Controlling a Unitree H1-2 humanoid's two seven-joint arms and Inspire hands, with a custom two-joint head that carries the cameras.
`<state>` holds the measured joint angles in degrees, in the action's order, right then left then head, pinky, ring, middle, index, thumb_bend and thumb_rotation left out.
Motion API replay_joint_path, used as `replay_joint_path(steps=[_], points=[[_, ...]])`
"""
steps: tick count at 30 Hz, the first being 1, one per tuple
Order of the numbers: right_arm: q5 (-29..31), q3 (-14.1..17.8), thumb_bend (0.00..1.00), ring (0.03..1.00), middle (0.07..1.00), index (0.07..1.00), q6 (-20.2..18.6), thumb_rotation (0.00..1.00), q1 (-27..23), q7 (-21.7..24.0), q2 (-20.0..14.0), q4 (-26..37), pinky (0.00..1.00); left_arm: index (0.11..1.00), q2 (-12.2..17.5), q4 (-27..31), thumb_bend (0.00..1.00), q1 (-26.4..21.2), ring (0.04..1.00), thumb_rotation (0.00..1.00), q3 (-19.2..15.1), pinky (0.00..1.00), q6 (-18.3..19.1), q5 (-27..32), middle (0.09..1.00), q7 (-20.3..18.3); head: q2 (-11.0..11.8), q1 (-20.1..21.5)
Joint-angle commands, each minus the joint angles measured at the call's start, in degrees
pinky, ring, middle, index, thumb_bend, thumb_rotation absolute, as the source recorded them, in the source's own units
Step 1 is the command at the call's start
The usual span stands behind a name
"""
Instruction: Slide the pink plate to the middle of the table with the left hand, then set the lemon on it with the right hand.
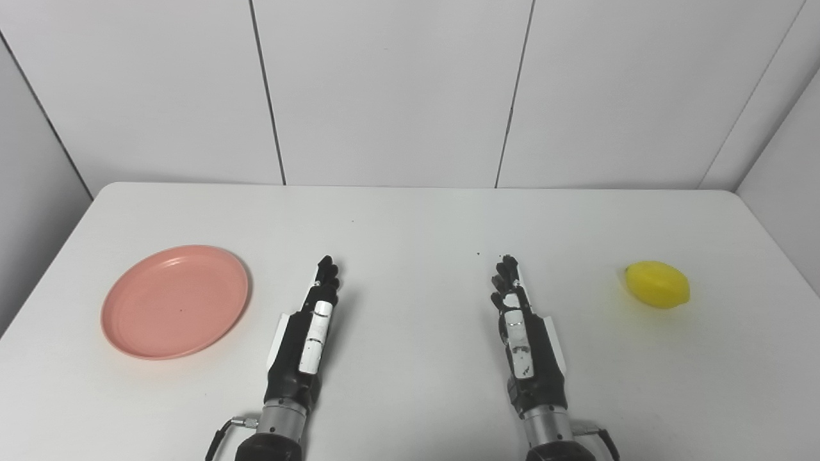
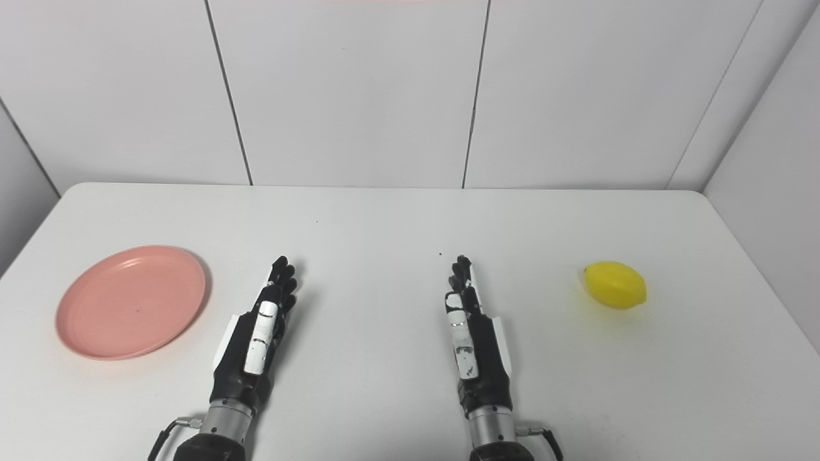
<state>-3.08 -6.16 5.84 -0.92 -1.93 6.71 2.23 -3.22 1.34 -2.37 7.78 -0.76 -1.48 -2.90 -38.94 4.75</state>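
A pink plate (image 1: 174, 301) lies flat on the left side of the white table (image 1: 410, 218). A yellow lemon (image 1: 658, 284) lies on the right side. My left hand (image 1: 307, 333) rests edge-on near the table's middle-left, fingers stretched forward, holding nothing, a short way right of the plate. My right hand (image 1: 522, 333) rests the same way at middle-right, holding nothing, well left of the lemon. Both also show in the right eye view: the left hand (image 2: 256, 333), the right hand (image 2: 471, 333), the plate (image 2: 131, 301), the lemon (image 2: 615, 285).
White wall panels (image 1: 384, 89) stand close behind the table's far edge and angle in at both sides. A small dark speck (image 1: 478, 253) lies on the table ahead of my right hand.
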Motion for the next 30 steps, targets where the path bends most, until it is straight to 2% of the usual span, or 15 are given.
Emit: replay_joint_path(steps=[1,6,13,16,23,26,30], points=[[-1.27,-0.08,0.63,1.000,1.000,1.000,1.80,1.00,0.40,-0.47,-0.28,-0.17,1.00,1.000,0.62,-1.50,0.74,0.51,1.000,1.00,0.52,1.00,-0.27,-1.08,1.000,-0.49,-0.03,-0.14],[-0.62,0.34,0.60,1.000,1.000,0.993,2.86,0.95,0.39,-0.36,-0.09,-0.71,1.00,1.000,1.00,-2.25,0.73,0.40,1.000,1.00,0.99,1.00,-1.46,-2.33,1.000,-0.26,0.20,-0.09],[-4.12,-0.55,0.64,1.000,1.000,1.000,1.46,1.00,-0.04,-0.80,-0.94,-0.41,1.00,1.000,1.18,-2.51,0.73,0.20,1.000,1.00,1.04,1.00,-1.68,-2.87,1.000,-0.25,0.41,0.05],[-3.95,-0.39,0.62,1.000,1.000,1.000,2.34,1.00,-0.08,-0.88,-0.90,-0.64,1.00,1.000,0.99,-2.92,0.73,0.12,1.000,1.00,0.79,1.00,-2.11,-2.55,1.000,-0.14,0.31,-0.06],[-4.14,-1.08,0.63,1.000,1.000,1.000,-1.83,1.00,-0.43,0.95,-2.21,0.42,1.00,1.000,0.90,-3.51,0.73,-0.01,1.000,1.00,0.79,1.00,-2.60,-2.65,1.000,-0.03,0.32,-0.24],[-3.39,-1.02,0.65,1.000,1.000,1.000,-2.49,1.00,-0.42,1.36,-2.23,0.70,1.00,1.000,0.95,-3.84,0.74,-0.12,1.000,1.00,0.80,1.00,-2.64,-2.52,1.000,-0.20,0.32,-0.24],[-0.05,-0.66,0.67,1.000,1.000,1.000,-5.14,1.00,-0.20,2.88,-2.12,1.59,1.00,1.000,0.46,-3.77,0.73,0.10,1.000,1.00,0.47,1.00,-2.53,-1.75,1.000,-0.11,0.51,-0.12]])
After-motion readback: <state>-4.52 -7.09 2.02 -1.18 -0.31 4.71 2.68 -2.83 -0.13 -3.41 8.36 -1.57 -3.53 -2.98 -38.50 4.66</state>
